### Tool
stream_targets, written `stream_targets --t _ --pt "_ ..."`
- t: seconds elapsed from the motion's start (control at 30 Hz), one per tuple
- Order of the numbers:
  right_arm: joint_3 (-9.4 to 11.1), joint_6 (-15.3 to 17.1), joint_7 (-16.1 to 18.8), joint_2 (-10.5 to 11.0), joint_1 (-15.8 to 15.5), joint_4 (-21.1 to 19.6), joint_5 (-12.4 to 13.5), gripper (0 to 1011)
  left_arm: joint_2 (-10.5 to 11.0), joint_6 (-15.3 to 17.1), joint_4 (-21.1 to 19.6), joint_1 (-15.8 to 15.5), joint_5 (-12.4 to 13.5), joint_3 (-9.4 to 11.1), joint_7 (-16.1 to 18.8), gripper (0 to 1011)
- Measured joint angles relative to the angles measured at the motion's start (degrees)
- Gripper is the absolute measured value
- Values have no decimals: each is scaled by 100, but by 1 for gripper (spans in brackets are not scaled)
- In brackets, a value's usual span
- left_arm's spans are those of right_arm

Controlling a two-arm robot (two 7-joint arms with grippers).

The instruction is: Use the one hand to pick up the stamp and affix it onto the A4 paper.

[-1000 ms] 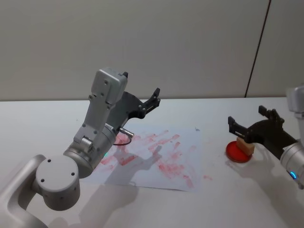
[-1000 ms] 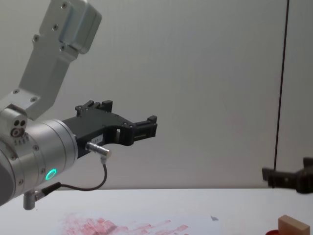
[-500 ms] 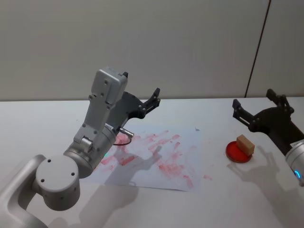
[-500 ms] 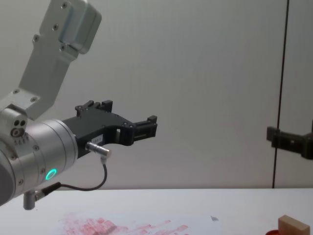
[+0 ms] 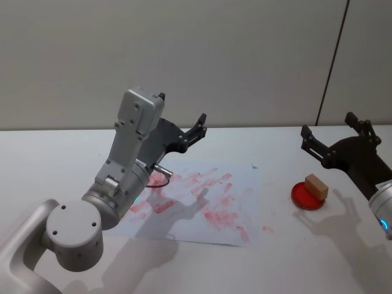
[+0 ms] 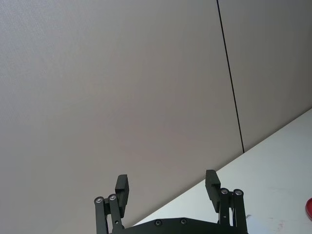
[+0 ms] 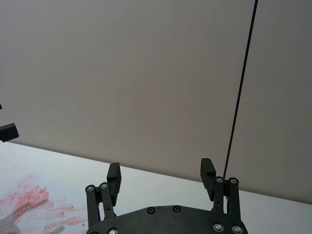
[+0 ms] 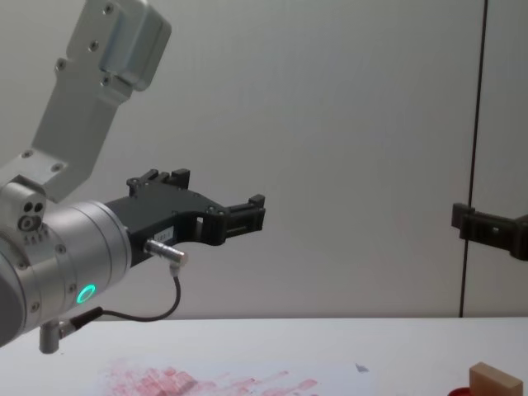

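A pale bench [image 5: 49, 159] ran across the room in front of a plain grey wall. On it lay the A4 paper [image 5: 236, 184], flat and a little askew, its white face smeared with red-pink ink blotches thickest toward the robot's left side and the middle.

The left arm rose from the near left corner, its grey links bent up over the left part of the sheet. Its pincer [image 6: 166, 186] hung well above the bench, pointing away toward the wall, with both black fingers spread wide and nothing between them.

On the right, the right pincer [image 5: 329, 127] was held in the air, above and a little beyond the ink pad, clear of everything on the bench. Its fingers were spread apart too, and it gripped nothing.

To the right of the paper, well apart from its edge, sat a low round red pad [image 5: 301, 197]. The stamp [image 5: 316, 185], a small block of light tan wood, rested on top of that pad, toward its right side. It seemed to sit slightly tilted, though from where I stood I could not be sure.
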Motion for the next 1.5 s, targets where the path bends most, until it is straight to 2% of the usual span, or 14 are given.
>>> stream_targets --t 0.3,0.53,0.77,0.9,1.17,1.5 --pt "11 0 4 2 -4 -4 15 1001 0 0 0 0 0 0 0 1001" --pt "70 71 1 85 -105 -114 147 1001 0 0 0 0 0 0 0 1002" --pt "177 367 -120 293 -368 -320 325 1001 0 0 0 0 0 0 0 1001" --pt "222 547 -202 389 -478 -374 331 1001 0 0 0 0 0 0 0 1001" --pt "242 877 -258 429 -444 -244 151 1001 0 0 0 0 0 0 0 1001" --pt "118 1177 -35 202 -6 297 -240 1001 0 0 0 0 0 0 1 1001"
